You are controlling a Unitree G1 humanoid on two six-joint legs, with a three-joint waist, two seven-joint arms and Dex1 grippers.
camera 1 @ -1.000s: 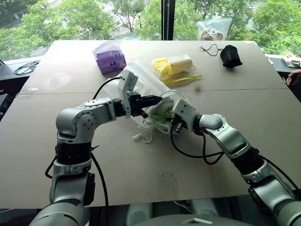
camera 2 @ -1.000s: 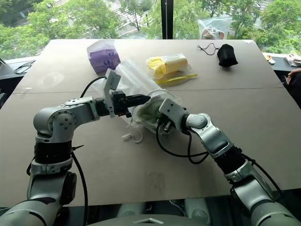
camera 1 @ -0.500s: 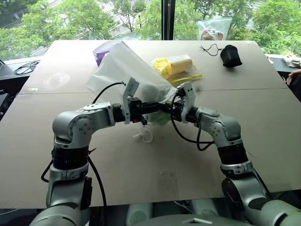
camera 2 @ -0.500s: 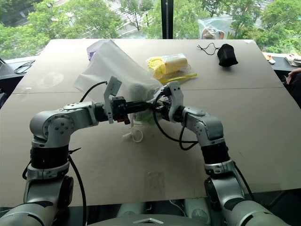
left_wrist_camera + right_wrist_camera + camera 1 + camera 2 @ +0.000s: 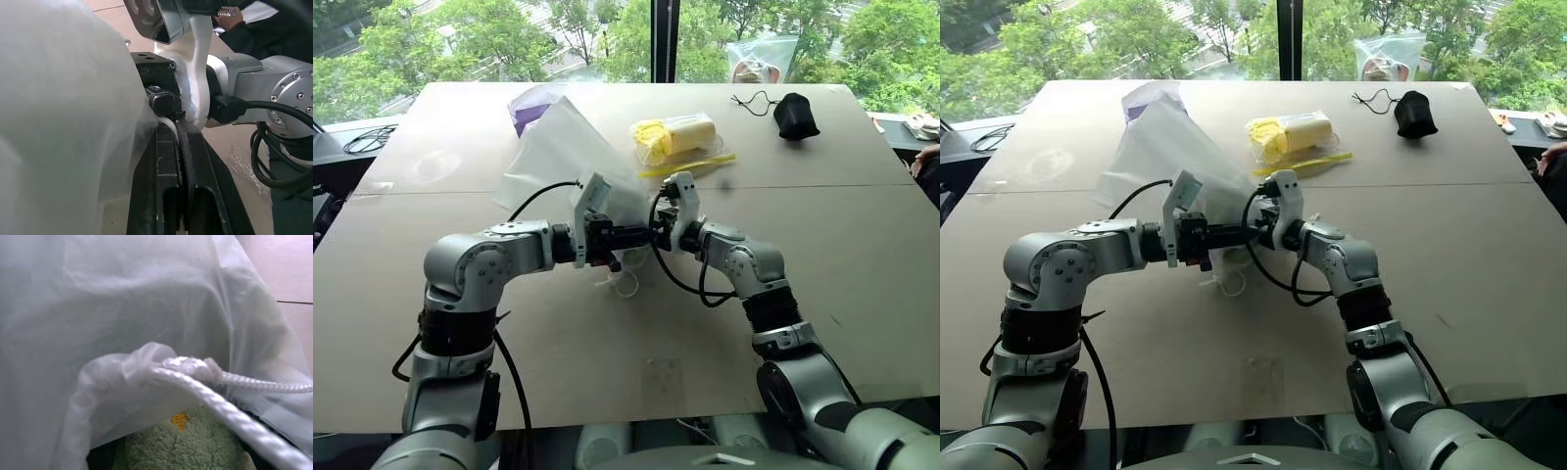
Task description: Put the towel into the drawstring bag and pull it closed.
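The two grippers meet at the mouth of the drawstring bag [image 5: 570, 147] at the table [image 5: 862, 284] centre, leaving no gap between them. Behind the bag stand a purple packet [image 5: 522, 108] and yellow items in plastic [image 5: 677, 137]. A black pouch [image 5: 794, 116] lies well apart. The near table surface is open.

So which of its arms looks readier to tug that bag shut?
Probably the right. The left gripper is already shut on the drawstring bag at its mouth, anchoring it. The right gripper sits by the cord, free to grab and pull.
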